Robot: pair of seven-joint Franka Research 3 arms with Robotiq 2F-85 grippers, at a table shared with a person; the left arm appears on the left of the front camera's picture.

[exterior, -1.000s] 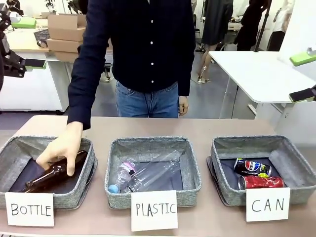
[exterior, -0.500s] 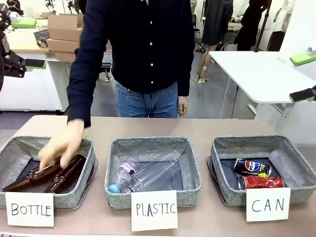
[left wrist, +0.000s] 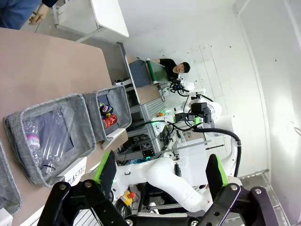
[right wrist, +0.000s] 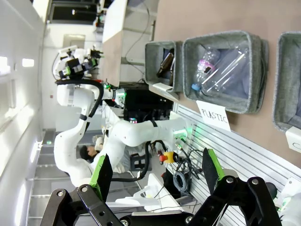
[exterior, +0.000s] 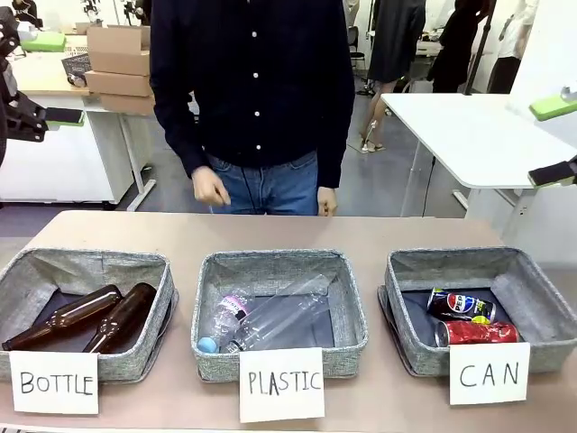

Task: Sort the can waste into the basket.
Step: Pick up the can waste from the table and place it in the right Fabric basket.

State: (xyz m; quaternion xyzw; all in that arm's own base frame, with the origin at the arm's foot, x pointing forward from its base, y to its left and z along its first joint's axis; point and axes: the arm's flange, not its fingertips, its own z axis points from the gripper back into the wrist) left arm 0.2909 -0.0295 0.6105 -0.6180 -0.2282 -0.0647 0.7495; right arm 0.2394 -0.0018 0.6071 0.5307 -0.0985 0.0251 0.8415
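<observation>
A bright workroom with white walls holds other white tables (exterior: 469, 135), stacked cardboard boxes (exterior: 122, 59) at the far left, and people standing farther back. In the foreground a light brown table (exterior: 270, 230) runs the full width of the front view. A person (exterior: 257, 90) in a dark buttoned shirt and jeans stands at its far side, both hands hanging just above the table's far edge and touching nothing.

Three grey fabric baskets sit in a row near the robot's edge, each with a white handwritten card propped on its front. The basket marked "CAN" (exterior: 532, 311) is on the right. Inside it lie the two cans, side by side: the dark Pepsi can (exterior: 460, 305) toward the back and the red can (exterior: 476, 333) nearer the front, touching or nearly so. The middle basket marked "PLASTIC" (exterior: 352, 311) holds clear plastic bottles (exterior: 270, 320). The left basket marked "BOTTLE" (exterior: 27, 275) holds two brown glass bottles (exterior: 90, 317) lying beside each other.

The left gripper (left wrist: 162, 172) hangs high off to the side of the table, its green-padded fingers spread wide with nothing between them. The right gripper (right wrist: 155, 174) is likewise raised, fingers spread apart and empty.
</observation>
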